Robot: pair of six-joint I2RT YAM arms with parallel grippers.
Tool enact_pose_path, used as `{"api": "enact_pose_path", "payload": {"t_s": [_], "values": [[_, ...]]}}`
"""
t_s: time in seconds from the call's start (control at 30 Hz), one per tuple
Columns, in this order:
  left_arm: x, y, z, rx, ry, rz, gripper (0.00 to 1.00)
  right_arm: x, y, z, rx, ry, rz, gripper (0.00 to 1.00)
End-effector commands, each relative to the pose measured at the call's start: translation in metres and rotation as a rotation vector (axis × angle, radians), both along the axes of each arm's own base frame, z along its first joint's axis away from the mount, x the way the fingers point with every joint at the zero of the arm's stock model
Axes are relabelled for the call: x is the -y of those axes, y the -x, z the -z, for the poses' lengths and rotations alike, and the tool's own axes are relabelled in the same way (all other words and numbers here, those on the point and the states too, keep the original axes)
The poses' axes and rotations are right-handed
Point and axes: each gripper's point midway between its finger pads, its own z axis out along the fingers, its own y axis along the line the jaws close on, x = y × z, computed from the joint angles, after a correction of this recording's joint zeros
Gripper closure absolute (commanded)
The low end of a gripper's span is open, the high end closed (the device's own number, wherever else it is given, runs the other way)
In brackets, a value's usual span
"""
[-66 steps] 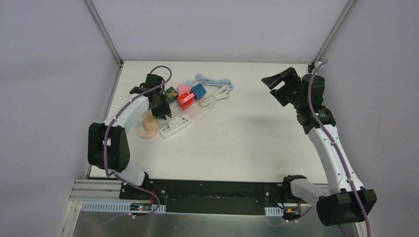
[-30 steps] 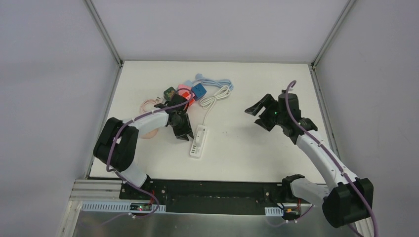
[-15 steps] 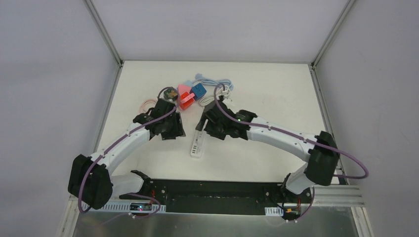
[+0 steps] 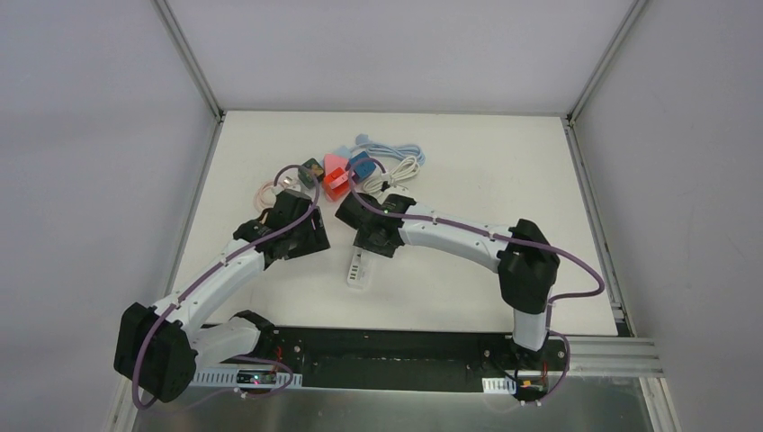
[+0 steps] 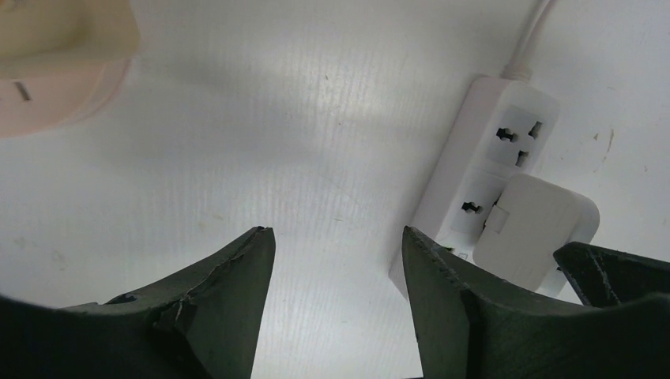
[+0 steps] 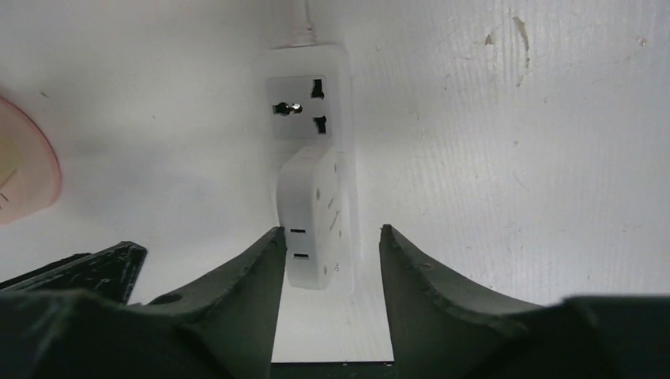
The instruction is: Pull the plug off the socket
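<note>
Plug (image 6: 316,237) — a white block — sits in the power strip (image 6: 308,95), with one empty socket between it and the end where the cord leaves. On my overhead view the near end of the power strip (image 4: 359,270) shows white below the two wrists, left of the table's middle and well apart from every edge.

My right gripper (image 6: 330,235) straddles the plug with its jaws part open and closing. One finger (image 6: 245,300) is just beside the plug's left face, while the other (image 6: 427,300) stands off the strip's right edge with a strip of bare table between. It grips nothing. From above, the right gripper (image 4: 367,247) hangs over the strip.

My left gripper (image 5: 338,237) is to the left of the strip, jaws wide over bare table and holding nothing. The plug (image 5: 537,229) lies off to the side of its right finger (image 5: 442,316). A pink round thing (image 5: 55,71) sits beyond it.

The table (image 4: 486,180) is bare to the right of the strip. Farther back is a cluster — green block (image 4: 310,170), red piece (image 4: 335,184), blue block (image 4: 362,165) and a white cord coil (image 4: 402,168).
</note>
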Motion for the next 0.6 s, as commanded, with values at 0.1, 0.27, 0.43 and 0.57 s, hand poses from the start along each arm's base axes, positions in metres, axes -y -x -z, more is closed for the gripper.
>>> {"api": "enact_pose_path", "payload": {"t_s": [0.1, 0.27, 0.43, 0.57], "values": [[0.037, -0.001, 0.002, -0.028, 0.164, 0.113, 0.38, 0.008, 0.005, -0.007, 0.033, -0.008, -0.017, 0.68], [0.063, 0.005, 0.006, -0.101, 0.254, 0.215, 0.4, 0.005, 0.01, -0.007, 0.033, -0.064, -0.048, 0.79], [0.071, 0.007, 0.019, -0.175, 0.29, 0.201, 0.42, -0.003, 0.01, -0.013, 0.047, -0.102, -0.089, 0.51], [0.078, 0.011, 0.028, -0.226, 0.33, 0.182, 0.45, -0.013, 0.006, -0.021, 0.078, -0.141, -0.115, 0.38]]}}
